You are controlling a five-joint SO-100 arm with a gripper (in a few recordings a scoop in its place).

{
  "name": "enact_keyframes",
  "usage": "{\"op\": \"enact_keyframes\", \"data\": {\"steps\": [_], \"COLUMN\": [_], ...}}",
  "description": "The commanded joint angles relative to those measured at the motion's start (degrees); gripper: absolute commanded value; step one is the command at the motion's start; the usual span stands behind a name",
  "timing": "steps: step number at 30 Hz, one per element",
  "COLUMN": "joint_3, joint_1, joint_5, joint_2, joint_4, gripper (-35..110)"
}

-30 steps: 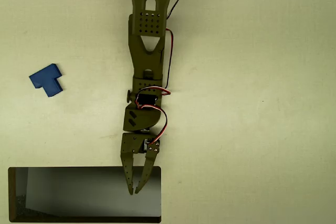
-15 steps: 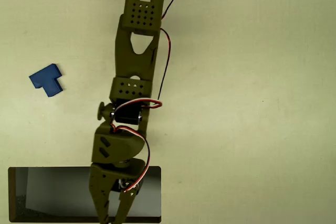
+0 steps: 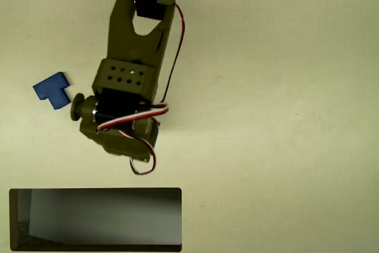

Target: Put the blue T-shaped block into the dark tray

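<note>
None of the task is done yet, judging by how things lie. In the overhead view the olive arm (image 3: pixel 127 81) is folded over on itself, and its hand sits somewhere under the wrist block, so I cannot tell whether it is wide or narrow; it seems to carry nothing. Just left of the wrist, the blue block (image 3: pixel 53 90) lies flat on the counter (image 3: pixel 284 117), untouched and close to the arm. The dark tray (image 3: pixel 95 220) sits well below, with nothing in it. Reaching, gripping, carrying and dropping all remain.
</note>
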Motion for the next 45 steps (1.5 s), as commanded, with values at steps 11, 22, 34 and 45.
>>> {"op": "enact_keyframes", "data": {"steps": [11,22,34,45], "joint_3": [56.1,51.6,55.9,55.5], "joint_1": [44.0,39.2,25.9,12.0], "joint_5": [-76.6,-66.7,-54.4,-39.6], "joint_2": [17.4,2.1,2.6,1.8], "joint_4": [-48.8,-65.7,-72.7,-77.9], "gripper": [0,0,0,0]}}
